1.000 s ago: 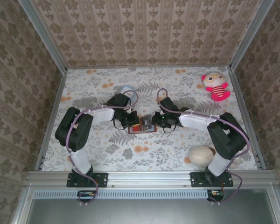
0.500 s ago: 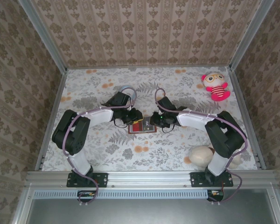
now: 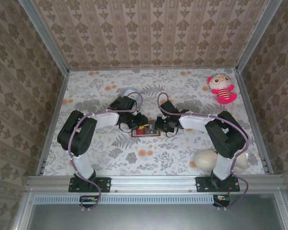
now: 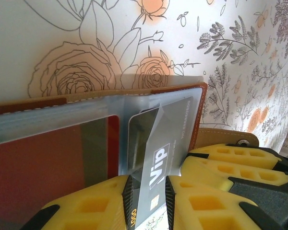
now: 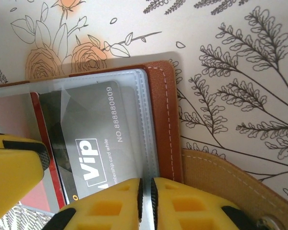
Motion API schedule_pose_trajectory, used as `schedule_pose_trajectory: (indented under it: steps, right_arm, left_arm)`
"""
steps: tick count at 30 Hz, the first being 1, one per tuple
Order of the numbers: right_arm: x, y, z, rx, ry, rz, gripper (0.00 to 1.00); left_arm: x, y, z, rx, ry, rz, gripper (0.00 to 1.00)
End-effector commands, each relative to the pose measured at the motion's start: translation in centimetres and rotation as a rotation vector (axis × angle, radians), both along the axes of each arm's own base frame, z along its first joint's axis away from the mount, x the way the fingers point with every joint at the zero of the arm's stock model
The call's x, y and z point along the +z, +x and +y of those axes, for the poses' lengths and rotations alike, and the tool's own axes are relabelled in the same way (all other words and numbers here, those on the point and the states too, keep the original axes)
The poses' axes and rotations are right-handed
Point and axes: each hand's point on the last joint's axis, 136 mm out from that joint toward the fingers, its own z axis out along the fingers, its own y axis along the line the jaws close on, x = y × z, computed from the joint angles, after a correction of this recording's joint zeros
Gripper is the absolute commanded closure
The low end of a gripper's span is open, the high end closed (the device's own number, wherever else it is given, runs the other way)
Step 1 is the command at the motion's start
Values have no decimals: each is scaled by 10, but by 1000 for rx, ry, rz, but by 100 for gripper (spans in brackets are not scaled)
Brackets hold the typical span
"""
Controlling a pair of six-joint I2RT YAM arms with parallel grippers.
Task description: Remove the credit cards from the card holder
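Observation:
The brown card holder (image 3: 145, 130) lies open on the floral table between both grippers. In the left wrist view its brown edge (image 4: 199, 108) frames clear sleeves with a red card (image 4: 48, 163) inside. A grey "Vip" credit card (image 4: 158, 158) sticks partly out of a sleeve and slants across the gap of my left gripper (image 4: 148, 183), whose jaws stand a little apart. My right gripper (image 5: 146, 186) is shut on the edge of the clear sleeve beside the holder's stitched brown border (image 5: 168, 120); the grey card (image 5: 96, 129) lies just left of it.
A pink plush doll (image 3: 222, 89) sits at the back right. A cream rounded object (image 3: 207, 159) lies by the right arm's base. The holder's tan strap (image 5: 221, 177) spreads on the table next to the right fingers. Patterned walls enclose the table.
My left jaws have parted from a tight pinch to a small gap around the grey card. The right jaws have closed tighter on the sleeve, and the right arm has edged left.

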Motion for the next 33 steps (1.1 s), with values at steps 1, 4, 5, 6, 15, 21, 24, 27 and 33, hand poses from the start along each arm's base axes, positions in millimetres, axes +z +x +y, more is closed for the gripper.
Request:
schedule_pose_trajectory:
  steps: [1,4,5,6,15,21,24,27,33]
  right_arm:
    - [-5,-4,5,9,9,33,84]
    - [-6,-4,6,14,15,35,85]
    - [-6,-4,7,15,18,36,86]
    - [-5,-4,8,18,25,34,86]
    - [-6,-4,16,36,65,39,86]
    - [-7,-4,20,44,87,44,86]
    - [-9,-4,19,41,80,48,86]
    - [-11,-4,14,32,54,51,86]
    - [-21,-7,-3,-2,-47,73,86]
  left_arm:
    - [-21,-8,10,5,54,46,73]
    - [-25,-10,10,-5,55,51,73]
    - [-25,-10,9,-8,51,52,74]
    - [-27,-11,9,-9,49,57,74]
    - [-32,-13,13,-19,75,57,74]
    - [-31,-13,9,-40,58,53,74]
    - [-27,-11,7,-45,44,41,79]
    - [-22,-8,8,-44,39,26,86]
    - [-14,-4,19,-45,60,0,98]
